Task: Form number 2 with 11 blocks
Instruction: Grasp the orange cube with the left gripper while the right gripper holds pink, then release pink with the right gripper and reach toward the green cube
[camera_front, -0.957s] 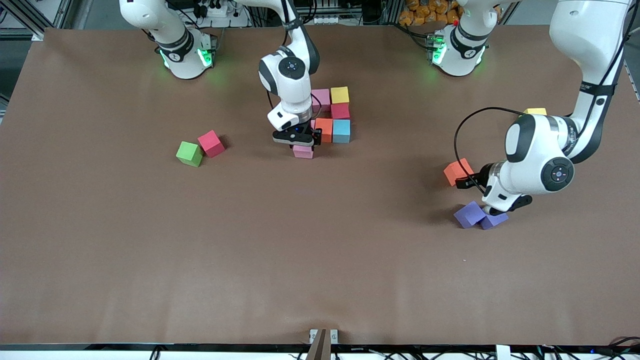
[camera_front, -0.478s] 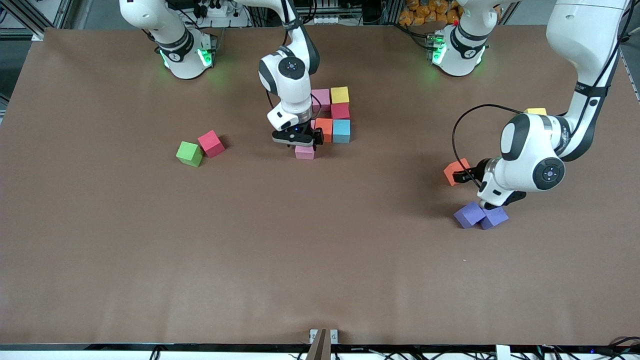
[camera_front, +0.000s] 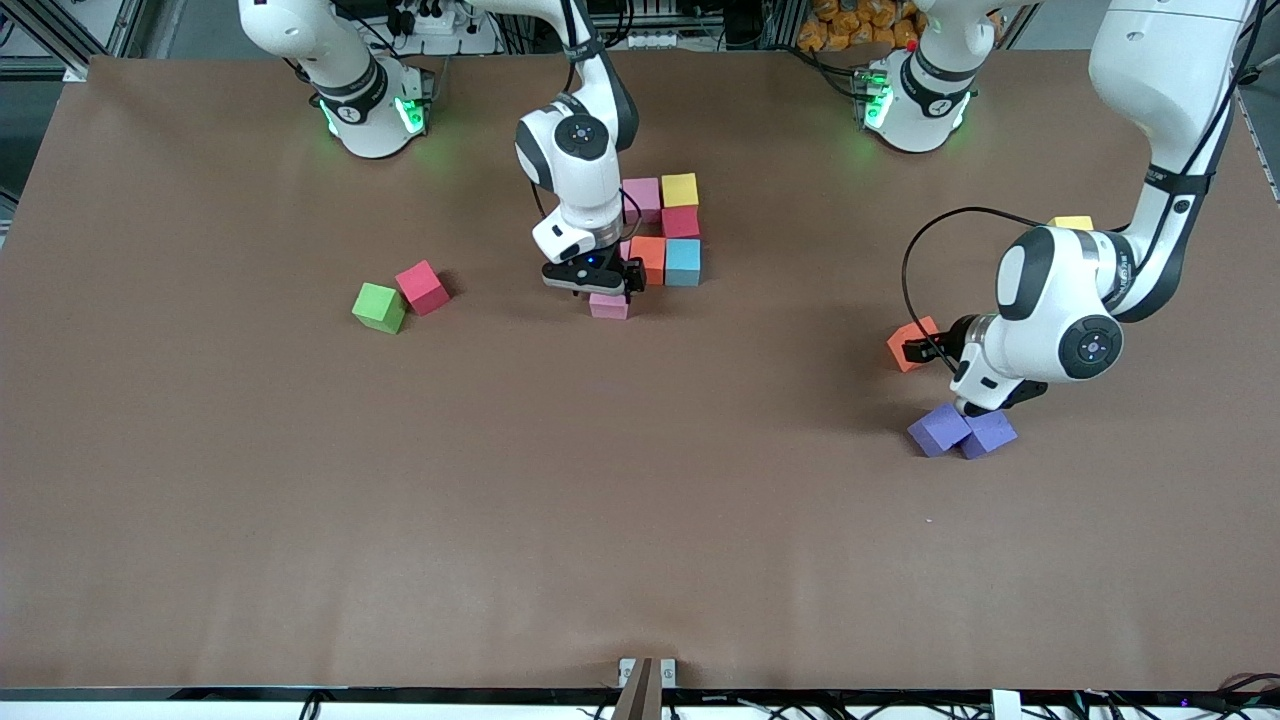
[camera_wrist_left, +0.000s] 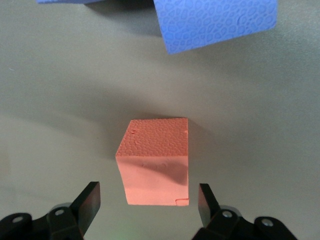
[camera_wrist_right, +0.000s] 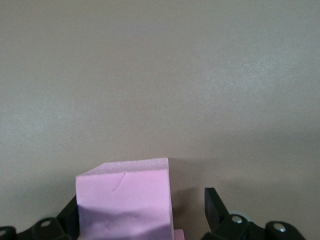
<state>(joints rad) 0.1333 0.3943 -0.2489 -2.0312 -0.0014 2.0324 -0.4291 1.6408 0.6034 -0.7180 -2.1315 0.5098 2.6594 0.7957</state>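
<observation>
A cluster of blocks sits mid-table: pink (camera_front: 641, 195), yellow (camera_front: 679, 189), red (camera_front: 680, 222), orange (camera_front: 648, 258) and light blue (camera_front: 683, 262). Just nearer the camera, a pink block (camera_front: 608, 305) (camera_wrist_right: 125, 200) rests on the table between the fingers of my open right gripper (camera_front: 601, 288) (camera_wrist_right: 142, 210); a gap shows at one finger. My left gripper (camera_front: 922, 350) (camera_wrist_left: 148, 200) is open, and a loose orange block (camera_front: 906, 343) (camera_wrist_left: 155, 160) lies just ahead of its fingertips. A green block (camera_front: 379, 306) and a red block (camera_front: 423, 286) lie toward the right arm's end.
Two purple cubes (camera_front: 938, 428) (camera_wrist_left: 215, 22) touch each other under the left arm's wrist, nearer the camera than the loose orange block. Another yellow block (camera_front: 1070, 222) peeks out above the left arm. The brown table (camera_front: 640, 500) stretches wide toward the camera.
The left arm has swung toward the loose orange block, bringing its open fingers up to it. The right hand has stayed over the pink block.
</observation>
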